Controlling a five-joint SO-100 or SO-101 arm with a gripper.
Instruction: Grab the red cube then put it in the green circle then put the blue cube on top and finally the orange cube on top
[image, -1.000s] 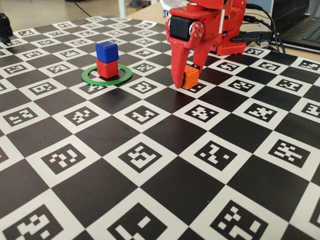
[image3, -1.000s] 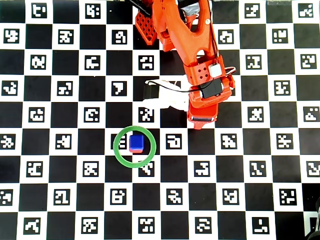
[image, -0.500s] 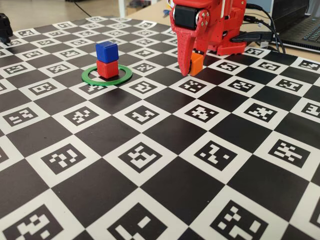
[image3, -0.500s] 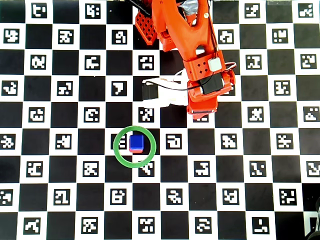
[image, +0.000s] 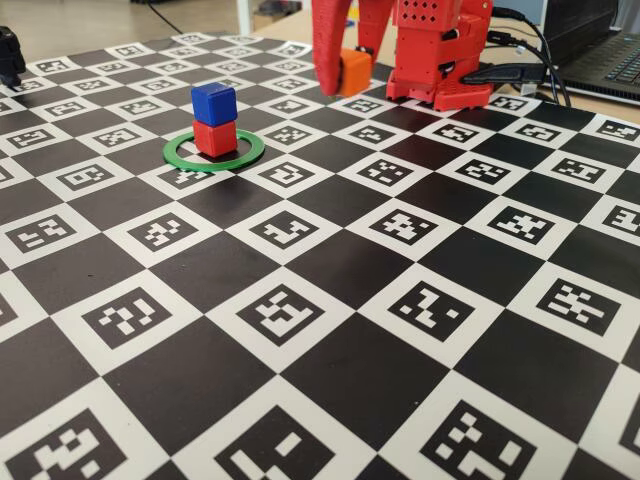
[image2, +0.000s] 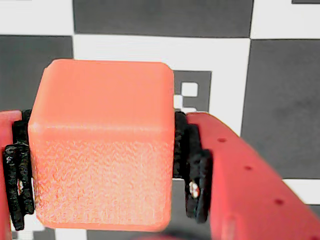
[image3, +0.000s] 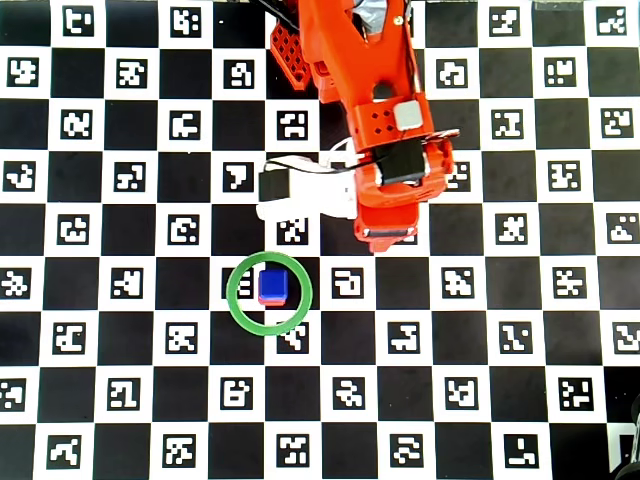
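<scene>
The red cube (image: 215, 138) sits inside the green circle (image: 190, 163) with the blue cube (image: 213, 103) stacked on top of it. From above, the blue cube (image3: 272, 285) covers nearly all of the red one inside the green circle (image3: 231, 292). My gripper (image: 345, 82) is shut on the orange cube (image: 354, 72) and holds it in the air, right of and behind the stack. In the wrist view the orange cube (image2: 102, 145) is pinched between the black pads (image2: 194, 172) of the gripper (image2: 105, 175). In the overhead view the arm hides the orange cube.
A black-and-white checkered marker board (image: 300, 300) covers the table. The red arm base (image: 440, 60) stands at the back. A laptop (image: 605, 50) and cables (image: 510, 72) lie at the back right. A dark object (image: 8, 55) sits at the far left edge.
The gripper has lifted the orange cube off the board and carried it up and to the left in the fixed view, nearer the stack. The stack has not moved.
</scene>
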